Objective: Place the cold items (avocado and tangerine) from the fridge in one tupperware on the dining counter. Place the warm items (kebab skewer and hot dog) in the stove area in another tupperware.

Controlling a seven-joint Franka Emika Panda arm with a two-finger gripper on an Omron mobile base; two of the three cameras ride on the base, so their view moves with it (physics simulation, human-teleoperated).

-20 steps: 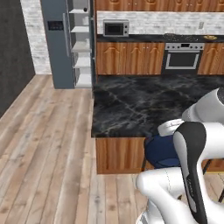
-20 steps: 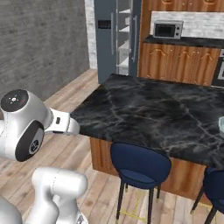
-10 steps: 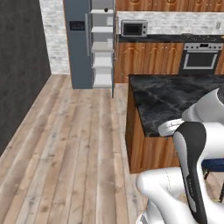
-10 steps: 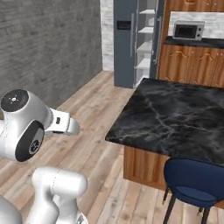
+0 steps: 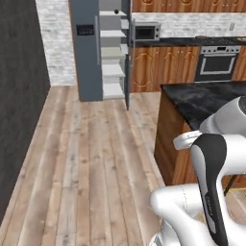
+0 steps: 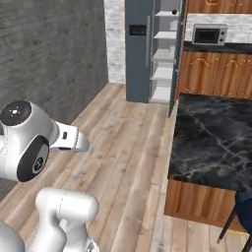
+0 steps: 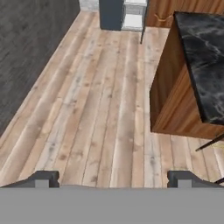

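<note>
1. My gripper [image 7: 113, 179] is spread wide with nothing between its two dark fingertips [image 7: 43, 178], hanging above bare wooden floor [image 7: 96, 109].
2. Ahead and to the right of the gripper in the hand view stands the dining counter [image 7: 205, 61], with a black marble top and a brown wooden side; I can't see any tupperware on the part in view.
3. A thin dark chair leg [image 7: 210, 142] pokes in beside the near corner of that counter, and the right base view shows a blue chair seat [image 6: 245, 209] tucked at the counter's edge.
4. Far ahead of the gripper, past the end of the floor, stands the grey fridge [image 5: 89, 53] with its door open and pale shelves [image 5: 113, 53] exposed; I can make out a small dark spot on the top shelf, but I cannot tell the avocado or tangerine from here.
5. Right of the fridge runs a row of wooden cabinets [image 5: 149, 72] with a microwave [image 5: 146, 32] on top.
6. Further right is the oven [image 5: 218, 65] of the stove area; the kebab skewer and hot dog are too small to pick out.
7. Left of the gripper, a dark grey wall [image 6: 49, 54] borders the floor.
</note>
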